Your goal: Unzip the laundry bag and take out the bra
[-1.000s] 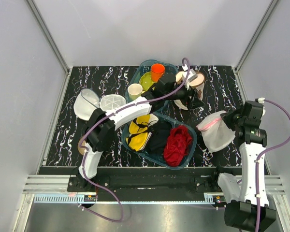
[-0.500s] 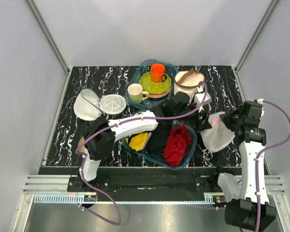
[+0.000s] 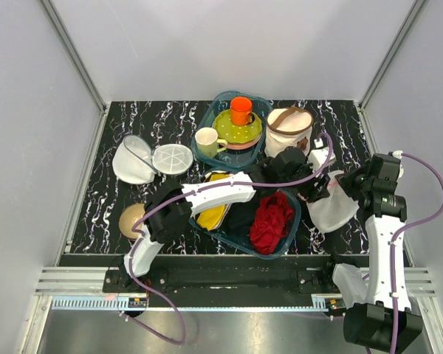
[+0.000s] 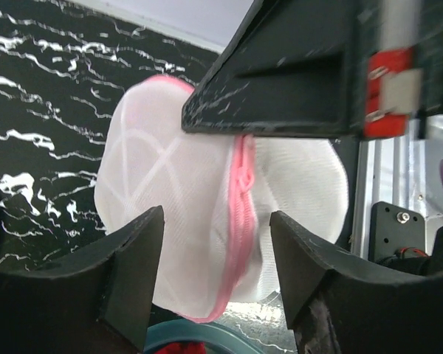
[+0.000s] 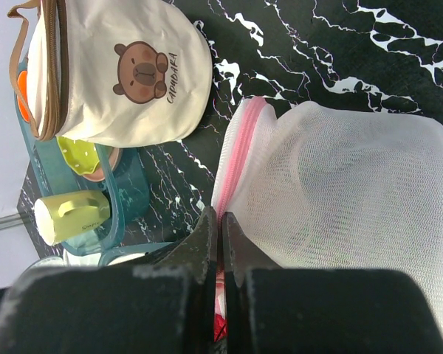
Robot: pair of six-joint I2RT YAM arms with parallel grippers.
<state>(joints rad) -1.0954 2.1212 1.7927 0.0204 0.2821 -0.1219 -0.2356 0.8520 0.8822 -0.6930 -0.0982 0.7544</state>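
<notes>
The laundry bag, white mesh with pink zip trim, hangs at the right of the table. My right gripper is shut on its pink zip trim, and in the right wrist view the fingers pinch the trim at the edge of the laundry bag. My left gripper reaches across from the left. Its jaws stand open on either side of the pink zip, not touching the laundry bag. The bra is hidden.
A cream basket with brown straps stands behind the bag. A teal bin holds a red cloth and dark clothes. Another teal tray holds a green plate, an orange cup and a cream mug. A white mesh pouch, a disc and a tan dome lie at left.
My left arm has swung from the back by the cream basket over to the laundry bag, and its jaws have narrowed. The right gripper has kept its hold on the bag.
</notes>
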